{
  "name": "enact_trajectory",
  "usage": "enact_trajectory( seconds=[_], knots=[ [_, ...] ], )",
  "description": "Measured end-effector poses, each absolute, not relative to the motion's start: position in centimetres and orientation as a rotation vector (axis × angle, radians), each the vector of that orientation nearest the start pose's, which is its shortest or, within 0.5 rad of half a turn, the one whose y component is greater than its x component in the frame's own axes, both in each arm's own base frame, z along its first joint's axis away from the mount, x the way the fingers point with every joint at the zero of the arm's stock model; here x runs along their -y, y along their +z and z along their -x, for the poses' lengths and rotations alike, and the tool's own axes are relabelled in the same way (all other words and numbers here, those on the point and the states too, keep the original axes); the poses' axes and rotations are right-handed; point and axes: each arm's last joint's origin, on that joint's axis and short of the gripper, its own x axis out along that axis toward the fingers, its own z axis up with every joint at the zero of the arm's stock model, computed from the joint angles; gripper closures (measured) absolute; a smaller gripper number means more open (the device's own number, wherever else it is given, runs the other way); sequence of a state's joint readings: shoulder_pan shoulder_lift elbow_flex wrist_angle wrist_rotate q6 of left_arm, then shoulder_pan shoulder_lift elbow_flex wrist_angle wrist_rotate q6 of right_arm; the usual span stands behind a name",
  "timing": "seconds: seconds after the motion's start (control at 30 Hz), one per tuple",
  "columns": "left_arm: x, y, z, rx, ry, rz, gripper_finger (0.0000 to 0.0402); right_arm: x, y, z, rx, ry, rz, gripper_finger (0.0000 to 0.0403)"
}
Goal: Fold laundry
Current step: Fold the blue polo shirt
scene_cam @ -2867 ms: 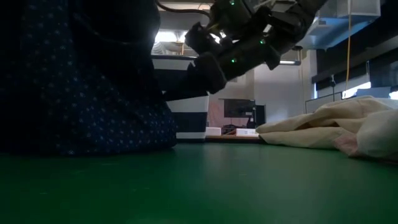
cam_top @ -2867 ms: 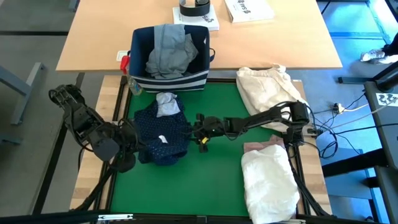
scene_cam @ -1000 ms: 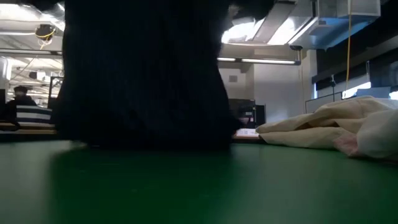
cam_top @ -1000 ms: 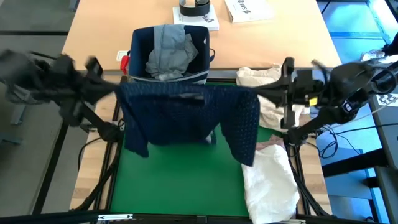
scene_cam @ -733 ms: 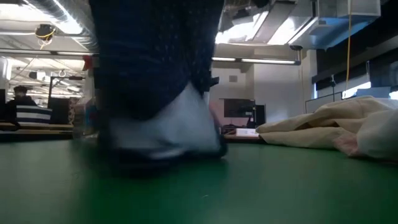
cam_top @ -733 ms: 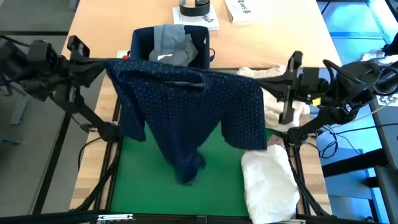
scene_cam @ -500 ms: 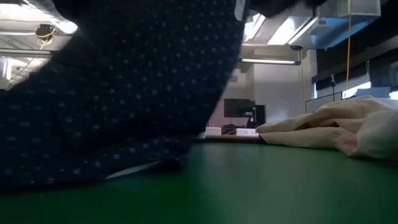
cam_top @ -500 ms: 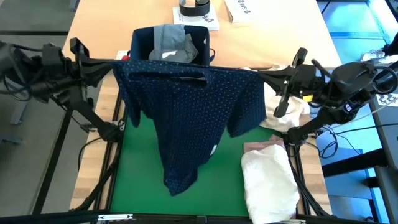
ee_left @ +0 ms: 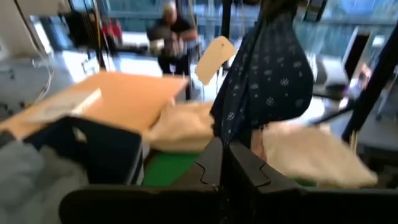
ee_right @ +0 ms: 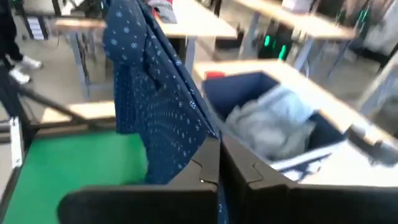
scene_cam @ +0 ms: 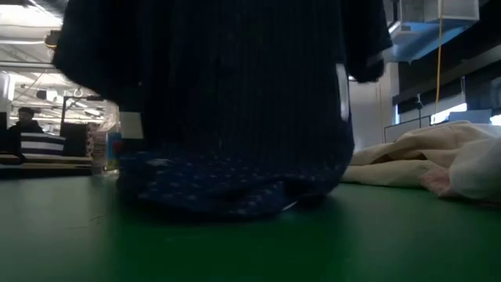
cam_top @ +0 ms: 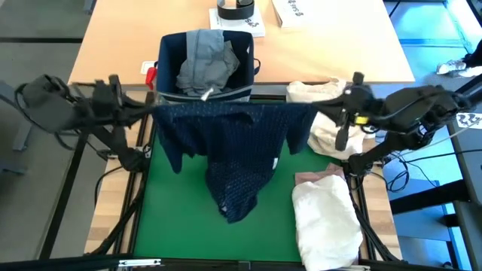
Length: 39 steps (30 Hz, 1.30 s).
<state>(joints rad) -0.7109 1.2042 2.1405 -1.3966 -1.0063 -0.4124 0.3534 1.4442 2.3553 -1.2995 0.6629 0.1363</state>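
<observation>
The navy white-dotted shirt [cam_top: 233, 143] hangs spread wide over the green mat [cam_top: 166, 226], between my two grippers. My left gripper [cam_top: 153, 111] is shut on its upper left corner and my right gripper [cam_top: 318, 111] on its upper right corner. The shirt's lower end [scene_cam: 227, 192] lies bunched on the mat. It also shows in the left wrist view [ee_left: 267, 68] and in the right wrist view [ee_right: 149, 93]. The light grey jeans [cam_top: 205, 60] lie in the navy bin. My left gripper pinches the shirt's upper edge at its left end [ee_left: 233, 134] between its two fingers, coming about level from the table's left side. The shirt hangs below, its top edge taut across to the other gripper. My right gripper pinches the shirt's upper edge at its right end [ee_right: 186, 152] between its two fingers, coming about level from the table's right side. The shirt hangs below the hold, and its lower end is on the mat.
The navy striped bin [cam_top: 169, 60] stands at the mat's far edge. A cream cloth bundle [cam_top: 324, 98] lies at the far right; a white garment [cam_top: 324, 222] over a pink one [cam_top: 309, 179] lies at the near right. A person [ee_left: 171, 31] stands beyond the table.
Both grippers now hold the shirt, have turned toward level and risen a lot. The shirt's body was lifted from a heap on the mat and now hangs. Its lower end now rests bunched on the mat, while its top edge stays stretched between the grippers.
</observation>
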Motion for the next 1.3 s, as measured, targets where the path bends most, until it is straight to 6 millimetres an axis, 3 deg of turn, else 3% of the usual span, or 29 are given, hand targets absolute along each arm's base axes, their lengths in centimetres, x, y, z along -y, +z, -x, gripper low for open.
enact_trajectory(
  seconds=[0.27, 0.43, 0.57, 0.77, 0.9, 1.1, 1.3],
  knots=[
    [6.9, 50.6, -11.4, -0.442, 0.3, 0.073, 0.0397, -6.2, 52.1, -19.8, -0.6, -0.272, -0.05, 0.0402],
    [9.6, 48.1, -13.6, -0.574, 0.174, 0.189, 0.0397, -9.8, 50.4, -20.9, -0.67, -0.124, -0.051, 0.0402],
    [13.1, 47.5, -15.6, -0.577, 0.005, 0.31, 0.0397, -13.6, 50.2, -20.4, -0.664, 0.043, -0.111, 0.0402],
    [19.4, 49.0, -18.4, -0.359, -0.31, 0.435, 0.0397, -19.0, 51.7, -18.1, -0.535, 0.302, -0.247, 0.0402],
    [21.6, 51.5, -18.6, -0.104, -0.469, 0.491, 0.0397, -21.1, 53.5, -16.3, -0.398, 0.454, -0.314, 0.0402],
    [21.7, 55.2, -17.0, 0.289, -0.518, 0.4, 0.0397, -21.6, 56.7, -14.1, -0.162, 0.57, -0.268, 0.0402],
    [18.6, 58.4, -14.7, 0.593, -0.358, 0.261, 0.0397, -19.1, 59.7, -12.8, 0.061, 0.49, -0.167, 0.0402]
  ],
)
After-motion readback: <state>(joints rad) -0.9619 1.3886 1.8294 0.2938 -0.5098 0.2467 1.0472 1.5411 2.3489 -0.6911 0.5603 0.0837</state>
